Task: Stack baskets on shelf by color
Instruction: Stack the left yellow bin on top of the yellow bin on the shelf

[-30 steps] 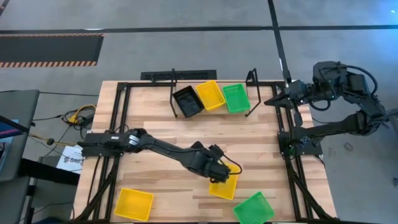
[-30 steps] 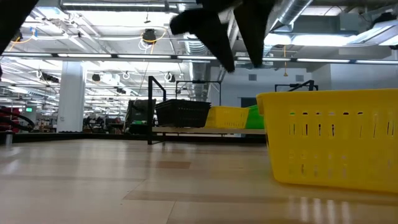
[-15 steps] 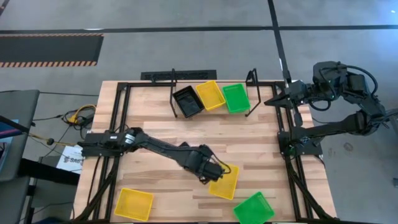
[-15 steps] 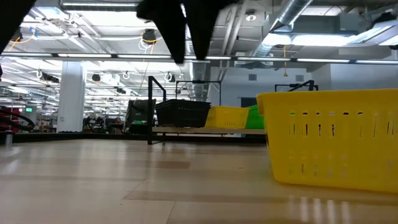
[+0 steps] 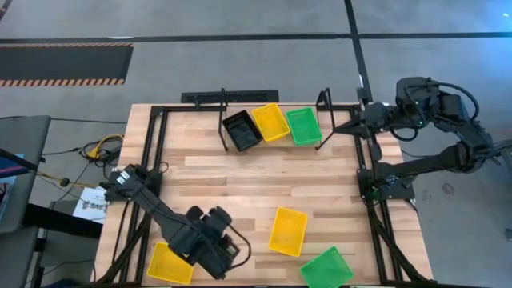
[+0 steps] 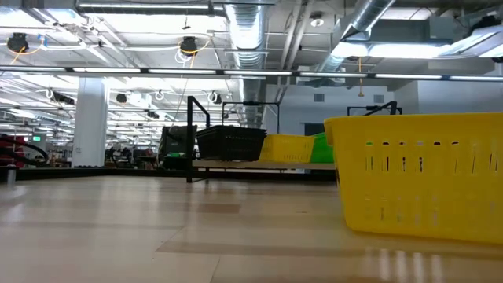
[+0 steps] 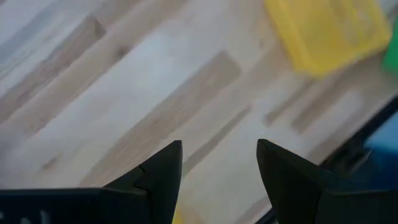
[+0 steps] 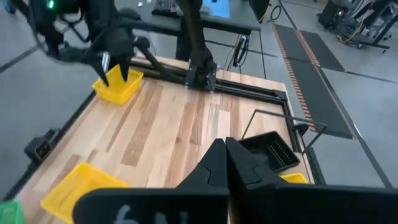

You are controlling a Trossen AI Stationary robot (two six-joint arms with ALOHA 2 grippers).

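Observation:
On the shelf [image 5: 320, 104] at the table's far edge, a black basket [image 5: 242, 130], a yellow basket [image 5: 270, 122] and a green basket [image 5: 303, 126] stand side by side. Three more rest on the table near its front: a yellow basket [image 5: 288, 231], a green basket [image 5: 326, 268] and a yellow basket [image 5: 170, 262] at the near left. My left gripper [image 5: 226, 254] hangs open above the table beside that near-left basket [image 8: 117, 87], with nothing between its fingers [image 7: 219, 146]. My right gripper [image 5: 348, 130] is shut and raised off the shelf's right end.
Black arm base frames run along the table's left [image 5: 148, 160] and right [image 5: 376, 176] sides. Bare wood lies between the shelf and the near baskets. In the low view the middle yellow basket [image 6: 416, 173] fills the right foreground.
My left gripper has swung from over the middle yellow basket toward the table's near left corner, rising and turning, and has stayed open. It has left the low view. That basket stays where it was on the table.

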